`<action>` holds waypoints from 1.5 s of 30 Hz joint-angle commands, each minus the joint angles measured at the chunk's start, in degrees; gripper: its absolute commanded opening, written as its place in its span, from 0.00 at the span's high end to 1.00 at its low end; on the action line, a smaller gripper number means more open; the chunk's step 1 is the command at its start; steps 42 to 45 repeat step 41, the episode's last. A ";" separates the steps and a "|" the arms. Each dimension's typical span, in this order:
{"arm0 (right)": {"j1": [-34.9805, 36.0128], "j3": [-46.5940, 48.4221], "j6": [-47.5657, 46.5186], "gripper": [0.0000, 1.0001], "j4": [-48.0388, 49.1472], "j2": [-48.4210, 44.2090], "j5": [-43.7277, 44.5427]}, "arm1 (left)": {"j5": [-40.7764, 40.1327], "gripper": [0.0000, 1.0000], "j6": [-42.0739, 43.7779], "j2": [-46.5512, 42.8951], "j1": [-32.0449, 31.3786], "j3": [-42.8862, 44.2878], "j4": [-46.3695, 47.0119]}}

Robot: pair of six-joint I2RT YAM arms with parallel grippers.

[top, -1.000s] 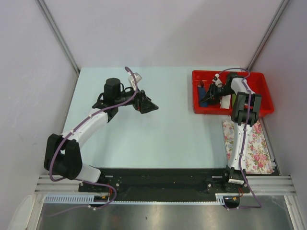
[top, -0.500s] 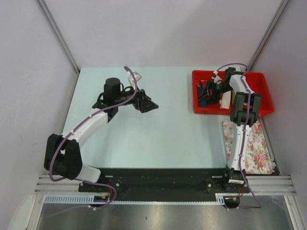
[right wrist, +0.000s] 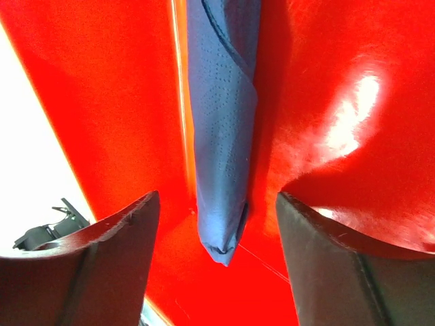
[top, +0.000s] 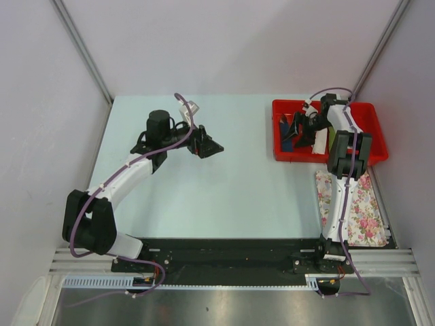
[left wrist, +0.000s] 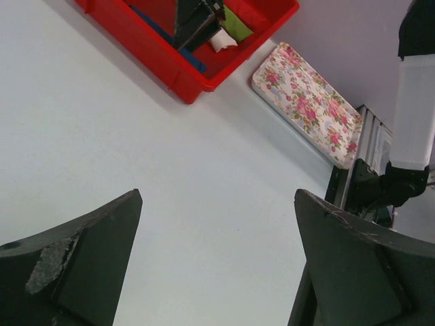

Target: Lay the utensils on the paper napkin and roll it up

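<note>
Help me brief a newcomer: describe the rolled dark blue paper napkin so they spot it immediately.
At the far right corner of the pale table sits a red plastic bin. Inside, along its left wall, lies the rolled dark blue paper napkin, directly under the open right gripper. It is the only slim, dimpled navy roll; its neighbours are a white piece and a green piece.

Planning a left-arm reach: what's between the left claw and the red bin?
Only bare table. The top view shows nothing on the stretch from the left claw to the red bin, and the left wrist view agrees.
</note>
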 commanded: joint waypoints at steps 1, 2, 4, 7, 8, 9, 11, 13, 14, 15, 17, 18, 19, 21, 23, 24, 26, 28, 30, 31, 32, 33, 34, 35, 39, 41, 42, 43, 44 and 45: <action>-1.36 0.87 -1.49 0.21 1.21 -4.07 -1.61 | -1.94 0.00 -0.59 -2.08 1.31 2.43 1.23; -1.71 1.22 -1.84 0.18 1.56 -4.86 -2.58 | -2.20 0.00 -0.94 -1.91 2.10 2.61 0.97; -1.98 1.83 -1.93 0.13 2.17 -7.23 -4.34 | -2.12 0.00 -2.17 -1.38 2.98 3.48 0.70; -2.77 2.36 -0.36 0.02 4.98 -11.09 -6.02 | -1.85 0.00 -2.62 -0.76 4.83 5.67 -1.14; -3.03 2.89 -0.09 0.00 6.64 -12.15 -6.20 | -2.12 0.00 -2.44 -0.15 5.70 6.55 -3.58; -3.12 3.07 0.09 0.00 7.18 -13.30 -6.46 | -2.29 0.00 -1.14 0.29 6.14 7.69 -5.00; -3.30 3.25 0.79 0.00 8.58 -16.55 -6.55 | -3.60 0.00 1.41 2.39 7.11 13.31 -14.71; -3.21 2.72 1.23 0.00 8.94 -20.05 -6.55 | -9.02 0.00 5.63 3.97 7.11 19.88 -21.41; -3.21 2.28 1.58 0.00 9.12 -21.29 -6.64 | -10.37 0.00 7.04 5.72 7.11 22.27 -27.71; -3.21 0.63 1.67 0.00 9.03 -22.52 -6.72 | -12.03 0.00 9.23 6.44 7.20 26.56 -30.47; -2.86 -1.75 1.67 0.00 9.64 -27.18 -6.64 | -16.08 0.00 10.56 7.15 7.38 29.66 -36.27; -2.69 -5.24 1.67 0.00 9.73 -29.19 -6.20 | -16.96 0.00 11.44 7.23 7.55 31.16 -37.26; -2.08 -7.02 1.50 0.00 10.43 -31.04 -6.11 | -18.19 0.00 11.62 6.89 8.16 31.43 -37.88; -1.37 -14.20 1.15 0.00 11.40 -37.10 -4.71 | -18.55 0.00 12.67 5.66 8.61 31.00 -39.46; -0.05 -20.19 0.62 0.00 13.41 -43.67 -3.92 | -19.25 0.00 13.64 4.69 9.13 30.30 -41.56; 0.47 -23.09 0.62 0.00 14.21 -45.72 -2.78 | -19.26 0.00 14.08 3.56 9.22 28.99 -42.27; 1.53 -32.58 1.40 0.00 16.67 -50.29 -1.98 | -20.65 0.00 14.52 1.97 9.31 26.44 -43.50; 2.06 -41.70 2.80 0.00 18.95 -56.27 -1.19 | -21.71 0.00 14.87 -1.53 9.31 21.17 -43.42; 2.85 -47.35 3.42 0.00 20.36 -61.44 -0.31 | -23.73 0.00 14.87 -4.35 9.31 15.30 -42.55; 3.20 -52.34 3.43 0.00 21.41 -62.95 0.13 | -24.17 0.00 14.87 -7.06 9.31 13.44 -41.67; 3.99 -54.30 3.25 0.00 21.77 -64.71 1.09 | -24.79 0.00 14.87 -8.31 9.31 11.68 -41.32; 4.43 -56.06 3.08 0.00 22.30 -67.33 1.62 | -26.27 0.00 14.87 -9.28 9.31 8.79 -40.88; 4.61 -57.99 3.08 0.00 23.17 -68.84 2.15 | -26.55 0.00 14.87 -11.29 9.31 7.45 -40.53; 4.61 -60.54 3.08 0.00 23.62 -70.07 2.59 | -26.90 0.00 16.53 -12.01 9.31 6.40 -40.43; 4.44 -63.20 2.20 0.00 23.62 -73.33 3.47 | -28.22 0.00 16.45 -14.56 9.31 2.88 -40.96; 4.00 -62.94 2.11 0.00 23.18 -73.95 3.91 | -28.66 0.00 16.63 -16.13 9.31 2.52 -40.70; 4.00 -62.94 2.11 0.00 23.18 -73.95 3.91 | -28.66 0.00 16.63 -16.13 9.31 2.52 -40.70; 4.00 -62.94 2.11 0.00 23.18 -73.95 3.91 | -28.66 0.00 16.63 -16.13 9.31 2.52 -40.70; 4.00 -62.94 2.11 0.00 23.18 -73.95 3.91 | -28.66 0.00 16.63 -16.13 9.31 2.52 -40.70; 4.00 -62.94 2.11 0.00 23.18 -73.95 3.91 | -28.66 0.00 16.63 -16.13 9.31 2.52 -40.70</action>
